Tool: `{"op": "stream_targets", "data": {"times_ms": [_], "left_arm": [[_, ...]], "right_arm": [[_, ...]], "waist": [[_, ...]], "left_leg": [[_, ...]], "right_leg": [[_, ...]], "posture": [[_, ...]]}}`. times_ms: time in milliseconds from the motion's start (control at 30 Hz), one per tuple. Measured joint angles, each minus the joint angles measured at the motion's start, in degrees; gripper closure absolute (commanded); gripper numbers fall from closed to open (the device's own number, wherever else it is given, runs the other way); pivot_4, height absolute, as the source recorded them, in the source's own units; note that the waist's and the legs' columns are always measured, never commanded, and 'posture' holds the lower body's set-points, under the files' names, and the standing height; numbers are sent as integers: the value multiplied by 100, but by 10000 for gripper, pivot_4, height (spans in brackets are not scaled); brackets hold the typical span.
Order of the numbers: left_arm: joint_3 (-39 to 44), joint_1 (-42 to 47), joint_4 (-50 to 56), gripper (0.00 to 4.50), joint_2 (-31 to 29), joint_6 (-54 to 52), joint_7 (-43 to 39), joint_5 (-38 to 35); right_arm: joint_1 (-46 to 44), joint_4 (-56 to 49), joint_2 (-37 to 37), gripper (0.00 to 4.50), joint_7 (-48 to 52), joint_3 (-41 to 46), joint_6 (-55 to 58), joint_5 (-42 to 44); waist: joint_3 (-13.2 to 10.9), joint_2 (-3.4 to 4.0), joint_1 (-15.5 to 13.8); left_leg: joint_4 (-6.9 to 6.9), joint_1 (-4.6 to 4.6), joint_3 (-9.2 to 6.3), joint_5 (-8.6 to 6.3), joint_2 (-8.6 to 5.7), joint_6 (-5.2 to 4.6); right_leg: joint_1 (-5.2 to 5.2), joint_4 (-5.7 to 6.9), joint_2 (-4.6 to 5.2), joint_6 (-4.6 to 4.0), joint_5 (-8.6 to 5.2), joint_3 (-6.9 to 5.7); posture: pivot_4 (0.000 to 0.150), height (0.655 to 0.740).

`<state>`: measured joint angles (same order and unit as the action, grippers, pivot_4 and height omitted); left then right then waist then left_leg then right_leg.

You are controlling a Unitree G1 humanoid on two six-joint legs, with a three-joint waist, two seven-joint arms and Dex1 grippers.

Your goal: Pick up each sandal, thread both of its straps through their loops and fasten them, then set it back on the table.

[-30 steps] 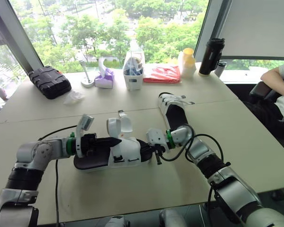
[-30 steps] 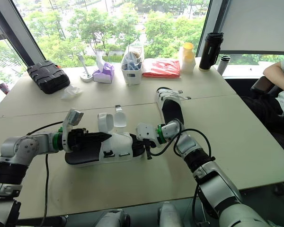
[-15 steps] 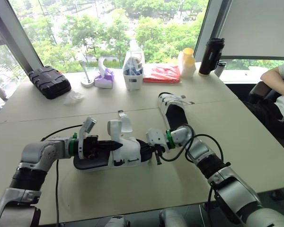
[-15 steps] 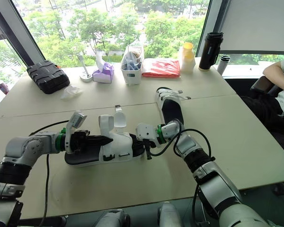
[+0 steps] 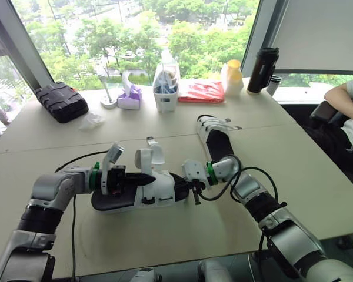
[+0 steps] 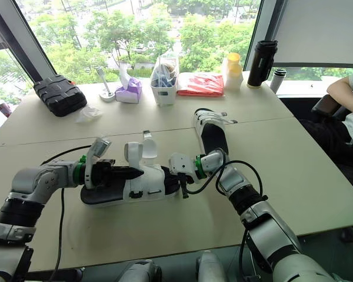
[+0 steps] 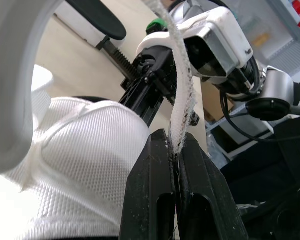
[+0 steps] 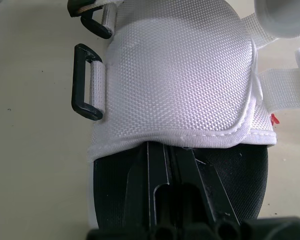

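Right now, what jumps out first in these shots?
The white sandal at mid-table, stretched between both arms. The left hand pinches one of its straps, and the right hand sits at its other end. A second sandal lies behind it, toward the window.

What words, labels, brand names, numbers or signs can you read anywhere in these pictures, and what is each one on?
No text can be read.
The purple tissue box and the red packet: any print is too small to read.
The small red mark on the sandal: too small to read.
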<state>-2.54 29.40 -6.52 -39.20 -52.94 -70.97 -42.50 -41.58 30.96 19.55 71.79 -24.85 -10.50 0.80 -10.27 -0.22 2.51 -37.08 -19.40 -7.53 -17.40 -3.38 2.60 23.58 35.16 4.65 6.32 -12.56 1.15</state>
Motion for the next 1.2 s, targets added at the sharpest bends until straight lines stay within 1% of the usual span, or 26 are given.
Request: {"op": "stream_targets", "data": {"times_ms": [133, 467, 767, 1200], "left_arm": [[129, 129, -104, 44429, 9, -1, 16, 2], [134, 136, -158, 44429, -5, -129, -115, 20], [378, 218, -158, 44429, -2, -564, -108, -288], [338, 106, -3, 44429, -27, -598, -175, -286]], "right_arm": [[3, -27, 1, 45000, -5, -14, 1, 0], [6, -39, 1, 45000, -5, -15, 8, -3], [11, -46, 1, 45000, -15, -18, 8, -7], [41, -90, 2, 45000, -42, -23, 10, -8]], "waist": [[-1, 1, 0], [-2, 0, 0], [-2, 0, 3], [-2, 0, 3]], "left_leg": [[2, -1, 0, 0, 0, 0], [3, -2, 1, 0, 0, 0], [3, -2, 0, 0, 0, 0], [4, -2, 0, 0, 0, 0]], "right_leg": [[2, 0, 0, 1, 1, 0], [3, -1, 0, 1, 1, 0], [3, -1, 0, 2, 1, 0], [4, -1, 0, 2, 1, 0]], "posture": [[1500, 7400], [1500, 7400], [1500, 7400], [1500, 7400]]}}
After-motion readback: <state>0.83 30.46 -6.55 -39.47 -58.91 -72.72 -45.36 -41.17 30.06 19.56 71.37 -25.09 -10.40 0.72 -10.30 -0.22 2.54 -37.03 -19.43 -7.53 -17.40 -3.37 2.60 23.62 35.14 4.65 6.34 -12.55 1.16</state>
